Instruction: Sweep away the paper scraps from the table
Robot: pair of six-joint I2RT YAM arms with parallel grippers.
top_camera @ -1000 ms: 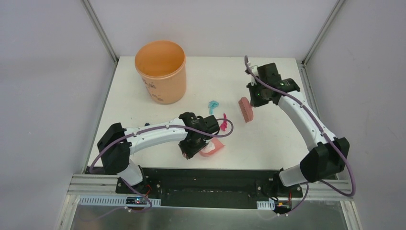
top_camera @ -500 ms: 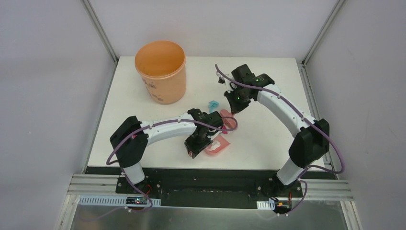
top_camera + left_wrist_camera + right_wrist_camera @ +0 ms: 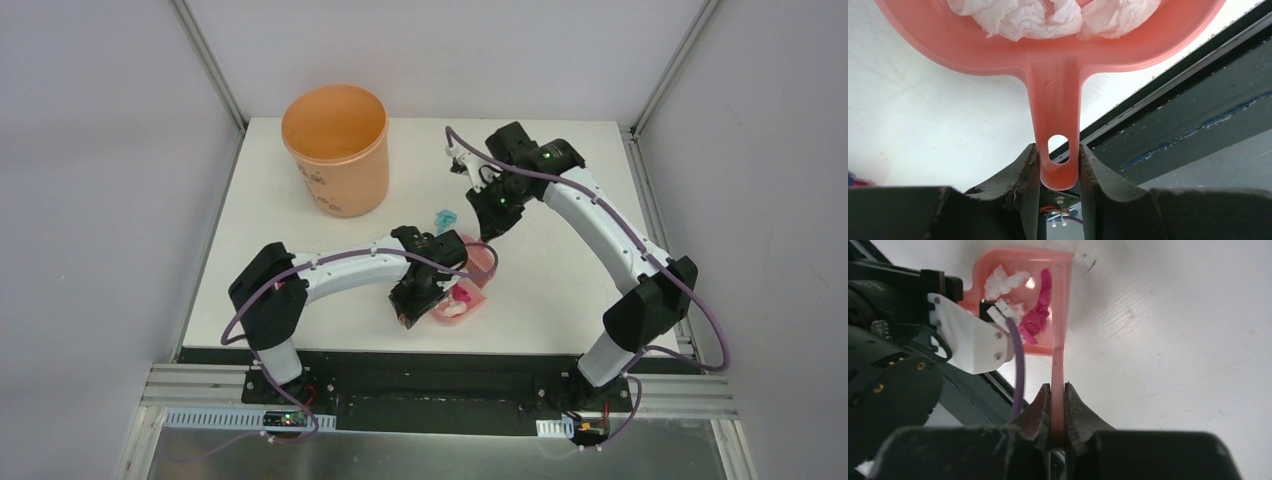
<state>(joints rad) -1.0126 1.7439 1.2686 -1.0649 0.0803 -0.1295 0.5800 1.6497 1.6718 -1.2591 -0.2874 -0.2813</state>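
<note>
So the left gripper [image 3: 1059, 165] is clamped on the dustpan [image 3: 1055, 100] handle near the table [image 3: 560, 270] front edge, with white and magenta scraps [image 3: 1035, 320] inside. Right gripper [image 3: 1057, 405] pinches the brush [image 3: 1058, 355] at its mouth. One light blue scrap [image 3: 445, 217] lies just beyond, and the bucket [image 3: 335, 150] is way back.

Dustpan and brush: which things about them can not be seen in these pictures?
- Left wrist view: the dustpan mouth and most of the paper scraps in it, cut off by the top edge.
- Right wrist view: part of the dustpan, hidden by the left arm; the brush bristles, as it shows edge-on.
- Top view: scrap count, too small.
</note>
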